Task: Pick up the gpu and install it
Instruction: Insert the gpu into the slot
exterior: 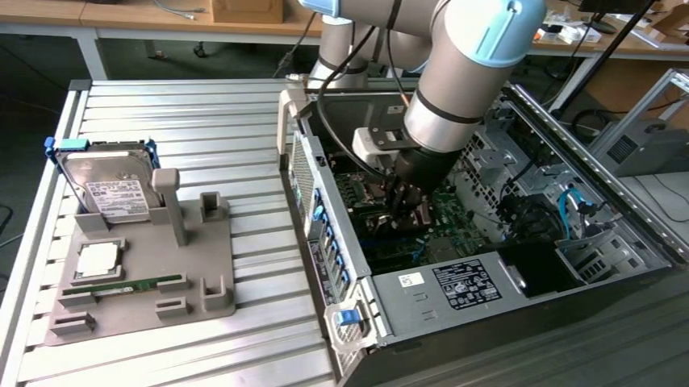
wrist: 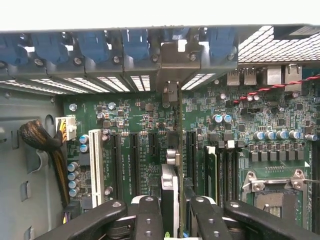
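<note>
hand (exterior: pixel 409 208) (wrist: pixel 176 220): lowered inside the open computer case (exterior: pixel 473 290), its fingers (wrist: pixel 150 217) closed on the gpu (wrist: pixel 170 192), one on each side.
gpu: thin card seen edge-on between the fingers, running ahead of the hand toward the case wall with blue clips (wrist: pixel 135 45); I cannot tell if it sits in a slot.
motherboard (wrist: pixel 130 120): green, directly beneath the hand, with long black slots (wrist: pixel 134 160) beside the card.
tabletop (exterior: pixel 194 121): ribbed metal, well apart from the hand; a grey holder (exterior: pixel 205 266) there carries a hard drive (exterior: pixel 108 189) and a memory stick (exterior: pixel 129 286).
</note>
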### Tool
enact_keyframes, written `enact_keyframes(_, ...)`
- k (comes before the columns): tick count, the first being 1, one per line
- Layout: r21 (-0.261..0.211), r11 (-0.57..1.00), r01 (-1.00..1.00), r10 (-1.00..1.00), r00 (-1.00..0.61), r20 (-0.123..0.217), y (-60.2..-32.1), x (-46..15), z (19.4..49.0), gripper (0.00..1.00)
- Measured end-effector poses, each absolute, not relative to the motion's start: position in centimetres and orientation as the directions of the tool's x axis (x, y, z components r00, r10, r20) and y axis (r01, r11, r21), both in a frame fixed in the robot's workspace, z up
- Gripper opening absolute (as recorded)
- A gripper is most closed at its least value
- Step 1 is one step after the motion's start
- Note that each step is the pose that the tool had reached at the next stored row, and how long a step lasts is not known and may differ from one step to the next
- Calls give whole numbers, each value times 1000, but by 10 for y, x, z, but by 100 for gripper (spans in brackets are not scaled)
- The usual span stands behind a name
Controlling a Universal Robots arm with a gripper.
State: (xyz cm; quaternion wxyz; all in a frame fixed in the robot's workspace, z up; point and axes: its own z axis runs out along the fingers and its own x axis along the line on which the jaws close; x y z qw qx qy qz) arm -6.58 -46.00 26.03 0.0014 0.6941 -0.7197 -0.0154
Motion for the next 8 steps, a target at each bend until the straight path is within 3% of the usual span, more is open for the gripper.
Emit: enact_keyframes(8,24,36,-999,-999,-36,-26,-460,-69,262,27)
